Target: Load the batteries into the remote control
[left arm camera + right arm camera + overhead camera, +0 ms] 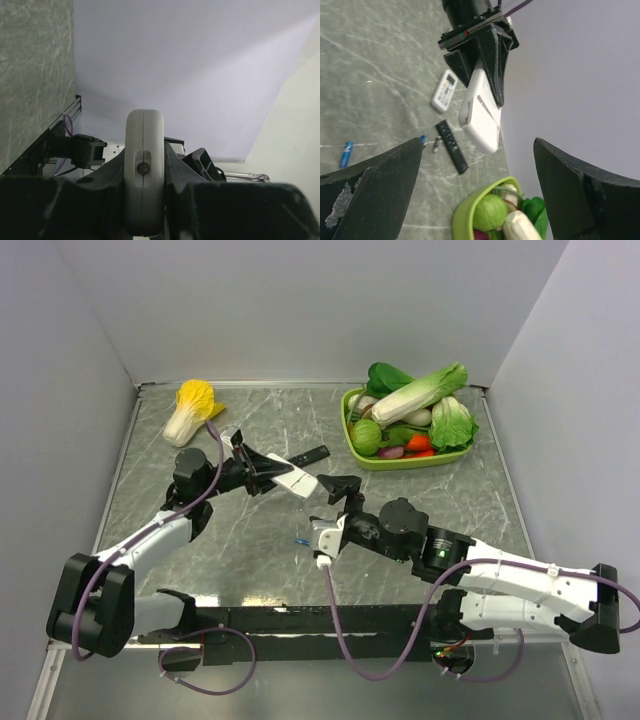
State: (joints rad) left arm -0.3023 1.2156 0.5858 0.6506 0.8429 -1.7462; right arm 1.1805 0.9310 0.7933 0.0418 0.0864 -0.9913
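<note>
While the left gripper point(258, 472) clamps the remote control point(297, 481) by its broad faces and holds it above the middle of the table point(480, 510), the right gripper point(332, 510) gapes wide just near of it, holding nothing. Blue batteries point(346, 154) lie on the tabletop beside a slim black remote point(452, 146) and a smaller white remote point(444, 90), whose markings are too small to read.

The remote control point(481, 112) between the black left fingers point(492, 60) is white (shading to light grey along its edge). Beyond the black right fingers point(375, 190), the table point(365, 75) is grey marble with pale veins. On it, a battery point(346, 154) is blue, a slim remote point(452, 146) black, a bowl point(462, 207) lime green.
</note>
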